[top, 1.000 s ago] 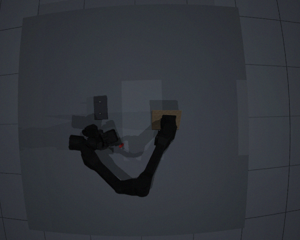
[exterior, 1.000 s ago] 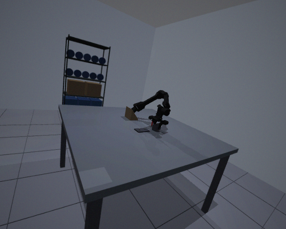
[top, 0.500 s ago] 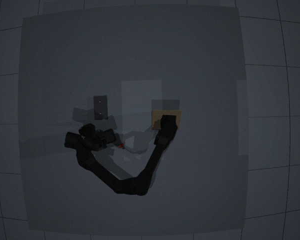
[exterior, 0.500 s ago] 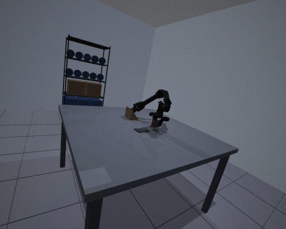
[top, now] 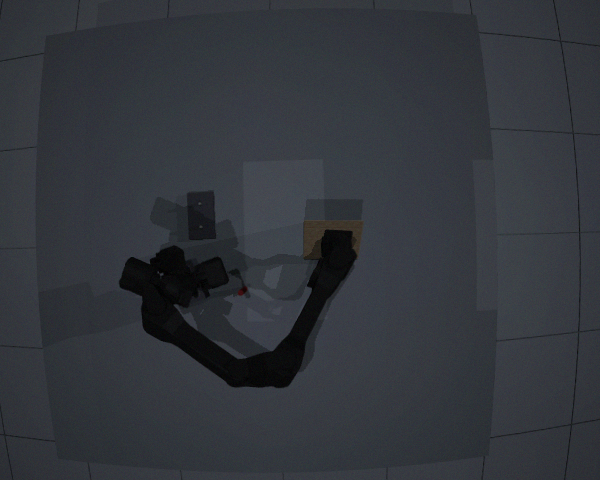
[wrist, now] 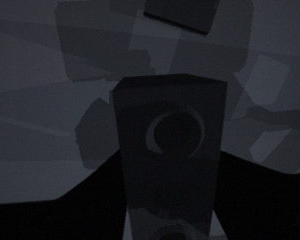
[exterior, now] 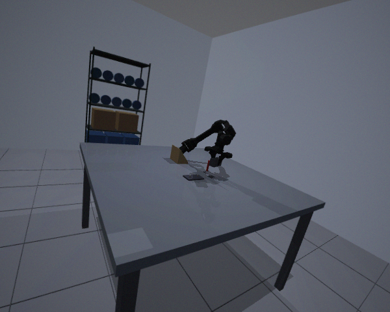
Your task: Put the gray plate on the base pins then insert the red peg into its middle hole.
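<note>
My gripper [top: 179,281] [exterior: 216,161] [wrist: 159,148] points down and is shut on the gray plate [exterior: 215,162] [wrist: 165,182], one finger on each long side. The plate is held above the table; the wrist view shows a large round hole in it and part of another at the lower edge. The gripper hides it in the top view. The dark base [top: 201,215] [exterior: 192,177] [wrist: 182,12] lies on the table with two small upright pins, bare of the plate. It is off to one side of the gripper. The red peg [top: 242,290] [exterior: 207,166] stands upright beside the gripper.
The arm's foot is at a tan wedge block [top: 313,235] [exterior: 177,156]. The arm bends round from there to the gripper, with the peg on the inner side of the bend. A shelf rack [exterior: 116,81] stands beyond the table. The light is dim and shadows cross the table.
</note>
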